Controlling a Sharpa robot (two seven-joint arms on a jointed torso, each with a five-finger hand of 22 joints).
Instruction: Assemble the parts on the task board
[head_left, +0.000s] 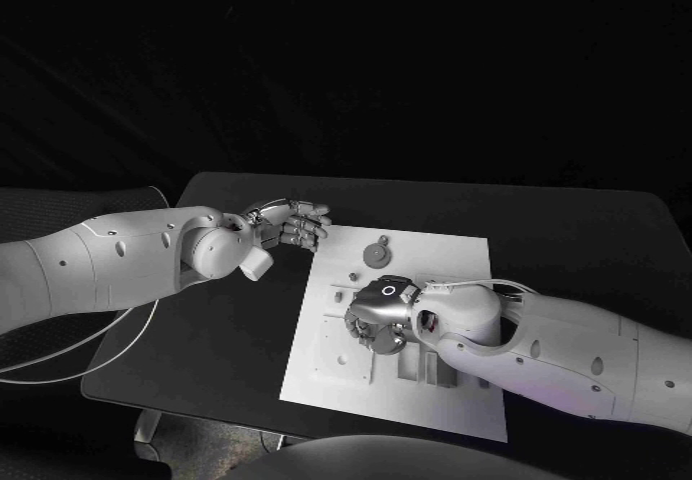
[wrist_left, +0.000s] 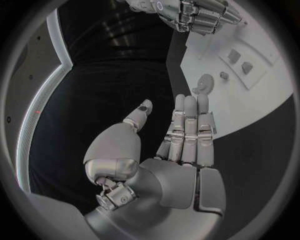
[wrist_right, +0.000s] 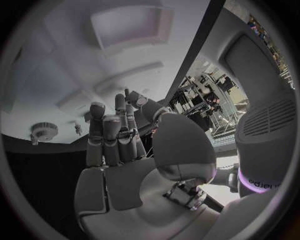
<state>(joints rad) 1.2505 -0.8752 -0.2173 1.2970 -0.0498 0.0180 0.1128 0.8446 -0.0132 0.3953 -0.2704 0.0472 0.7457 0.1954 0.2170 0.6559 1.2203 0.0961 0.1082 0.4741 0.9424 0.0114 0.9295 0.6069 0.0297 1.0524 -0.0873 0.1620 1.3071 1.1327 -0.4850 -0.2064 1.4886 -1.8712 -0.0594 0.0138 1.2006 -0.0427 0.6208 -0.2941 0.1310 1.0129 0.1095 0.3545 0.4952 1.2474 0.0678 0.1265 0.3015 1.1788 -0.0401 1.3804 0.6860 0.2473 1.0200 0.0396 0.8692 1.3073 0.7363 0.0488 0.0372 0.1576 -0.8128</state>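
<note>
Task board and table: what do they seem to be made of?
The task board looks like white matte plastic or painted plate, hard to tell which: flat, even, no glare, with shallow moulded recesses. The table looks like a dark matte sheet, possibly laminate, with rounded corners and only a faint sheen.

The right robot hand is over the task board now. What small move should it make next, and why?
Probably lower the right robot hand a little onto the task board and release what it holds there. It hangs over the board's middle with fingers pointing down, and seems to hold something. The left robot hand waits open at the board's far left corner.
</note>
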